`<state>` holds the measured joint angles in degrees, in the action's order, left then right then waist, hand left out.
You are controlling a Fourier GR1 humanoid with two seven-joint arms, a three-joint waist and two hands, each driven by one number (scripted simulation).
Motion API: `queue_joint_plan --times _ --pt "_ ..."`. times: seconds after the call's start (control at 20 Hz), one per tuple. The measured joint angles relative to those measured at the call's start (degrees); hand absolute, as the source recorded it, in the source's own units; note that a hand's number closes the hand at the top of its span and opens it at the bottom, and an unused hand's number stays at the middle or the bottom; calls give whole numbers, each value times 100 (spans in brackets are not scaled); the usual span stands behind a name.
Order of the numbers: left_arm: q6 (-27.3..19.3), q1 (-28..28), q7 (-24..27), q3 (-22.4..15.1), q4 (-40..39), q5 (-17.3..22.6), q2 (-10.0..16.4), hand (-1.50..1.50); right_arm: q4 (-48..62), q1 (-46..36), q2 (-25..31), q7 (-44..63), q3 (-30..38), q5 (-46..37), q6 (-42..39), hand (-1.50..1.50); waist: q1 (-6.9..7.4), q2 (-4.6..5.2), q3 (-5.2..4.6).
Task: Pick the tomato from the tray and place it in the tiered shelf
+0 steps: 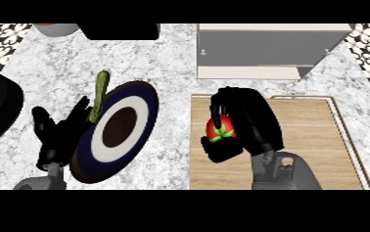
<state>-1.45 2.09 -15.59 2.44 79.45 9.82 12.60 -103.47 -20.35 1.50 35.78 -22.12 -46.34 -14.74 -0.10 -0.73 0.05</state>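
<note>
Right hand [253,118] is clamped on the tomato [219,127]: the fingers curl over it from above and the thumb closes under it from below. Only a patch of red skin and the green stalk leaves show between them. The tomato sits over the left part of the wooden tray [318,148]; whether it rests on the tray floor or is held clear of it cannot be told. The grey right forearm enters from the lower edge, over the tray.

The tray is a light wood panel with a raised rim, lying on the right half of the counter [166,64]. Just beyond its far edge stands the tiered shelf [260,47], grey with pale edges.

Left of the tray, apart from it, a round plate [119,128] lies on the counter: dark blue rim, white ring, brown centre. A slim green vegetable [101,93] lies at its upper left rim. The left hand [57,135] rests at the plate's left edge, fingers spread and pointing up, holding nothing.

The counter top is white marble with grey veining. At its far left stand a grey vessel [54,29] and a black block [119,31]. Patterned black-and-white tile [14,35] shows at both far corners.
</note>
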Motion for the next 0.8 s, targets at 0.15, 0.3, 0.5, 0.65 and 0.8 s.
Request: queue_joint_plan --times 0.15,0.3,0.5,0.65,0.8 --pt "5 -29 56 20 2 2 -13 0 -680 -424 -77 910 -154 -123 69 150 -9 -2 6" --pt "-9 24 -10 32 -19 -17 -9 0 -1143 -1108 -111 1722 10 -113 -215 150 -4 8 12" --pt "52 61 -28 73 -66 16 7 0 -1460 -2016 -113 2180 512 36 -507 150 -3 16 12" --pt "73 47 -114 78 -21 24 27 0 -1379 -2596 -3 2211 1141 219 -708 150 -1 23 9" --pt "133 148 -46 163 -178 52 66 0 -1011 -3212 88 2216 1697 370 -809 150 4 34 11"
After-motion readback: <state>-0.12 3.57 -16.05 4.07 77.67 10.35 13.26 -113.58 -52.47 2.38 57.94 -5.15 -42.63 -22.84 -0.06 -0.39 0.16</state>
